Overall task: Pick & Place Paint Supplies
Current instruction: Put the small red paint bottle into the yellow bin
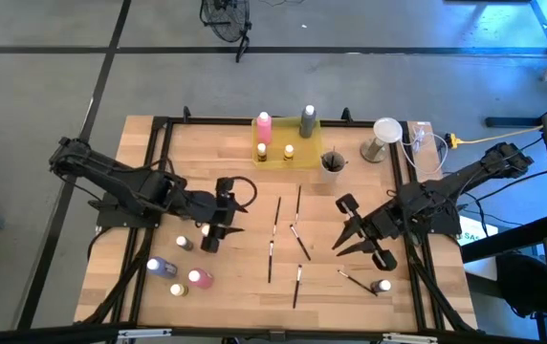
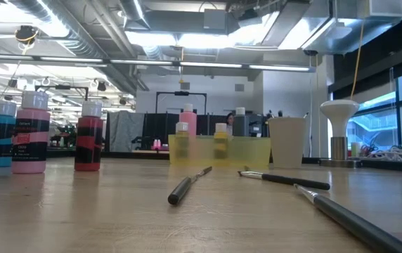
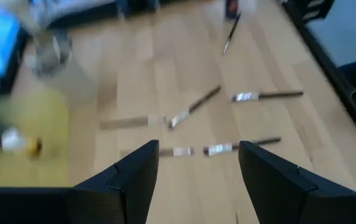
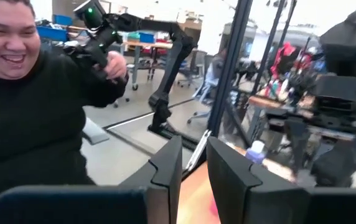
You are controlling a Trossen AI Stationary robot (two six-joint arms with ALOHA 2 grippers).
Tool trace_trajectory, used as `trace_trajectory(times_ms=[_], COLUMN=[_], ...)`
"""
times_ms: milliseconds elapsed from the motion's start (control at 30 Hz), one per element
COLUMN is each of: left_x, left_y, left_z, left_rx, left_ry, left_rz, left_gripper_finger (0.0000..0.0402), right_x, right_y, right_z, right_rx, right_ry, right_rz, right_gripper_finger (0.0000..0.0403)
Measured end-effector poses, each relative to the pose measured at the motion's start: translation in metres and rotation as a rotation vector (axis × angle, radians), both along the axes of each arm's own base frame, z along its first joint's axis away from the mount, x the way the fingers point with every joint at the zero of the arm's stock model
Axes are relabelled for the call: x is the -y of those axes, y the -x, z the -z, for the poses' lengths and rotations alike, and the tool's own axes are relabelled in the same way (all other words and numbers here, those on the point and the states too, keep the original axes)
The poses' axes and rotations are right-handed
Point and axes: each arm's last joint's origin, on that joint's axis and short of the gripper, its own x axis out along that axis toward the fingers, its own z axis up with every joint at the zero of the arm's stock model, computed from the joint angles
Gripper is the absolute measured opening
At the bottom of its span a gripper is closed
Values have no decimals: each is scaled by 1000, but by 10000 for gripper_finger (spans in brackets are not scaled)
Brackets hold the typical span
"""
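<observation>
Paint bottles (image 1: 176,272) stand in a loose group at the near left corner of the tabletop (image 1: 235,182): a purple one, a pink one and several tiny pale-capped ones, none touching another. Left gripper (image 1: 218,232) hovers just beside that group, toward the middle; its fingers (image 3: 134,177) stand well apart with nothing between them, and they face the brushes. Paintbrushes (image 1: 286,239), thin, dark-handled and light-tipped, lie scattered flat across the middle of the tabletop, some nearly parallel and some crossing at an angle. At the far edge, a translucent yellow tray (image 1: 297,158) holds a pink bottle (image 1: 264,127), a grey bottle (image 1: 308,120) and two tiny pale-capped bottles (image 1: 275,151). A grey-beige cup (image 1: 332,162) stands just beside the tray on its right, with dark brush handles showing inside. A white lamp-like stand (image 1: 384,137) sits further right, near the frame. Right gripper (image 1: 354,245) hangs above the tabletop right of the brushes; its fingers (image 4: 165,168) are close together with a narrow gap and grip nothing. One more brush (image 1: 355,280) and a tiny pale-capped bottle (image 1: 382,285) lie near the right front edge, just beside each other. A person (image 4: 35,118) in a dark top shows in the room beyond the tabletop, in the right wrist view
</observation>
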Motion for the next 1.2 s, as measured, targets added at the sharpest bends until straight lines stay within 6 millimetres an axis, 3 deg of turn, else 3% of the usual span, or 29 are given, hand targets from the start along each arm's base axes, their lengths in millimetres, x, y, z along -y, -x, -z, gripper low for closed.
trace_trajectory(times_ms=[333,533,900,1200], left_x=[-20,-38,-54,-64], left_y=[6,-2,-12,-22], left_z=[10,18,51,79], left_rx=[-165,-244,-513,-740], left_ry=[131,216,188,374], left_rz=[-324,-345,-452,-611], left_gripper_finger=[217,218,218,217], right_x=[-4,-4,2,3], right_y=[2,2,-1,-2], right_z=[1,2,4,12], right_rx=[-12,-24,-24,-78], right_ry=[-8,-2,34,112], right_rz=[-19,-19,210,266], right_gripper_finger=[78,78,78,78])
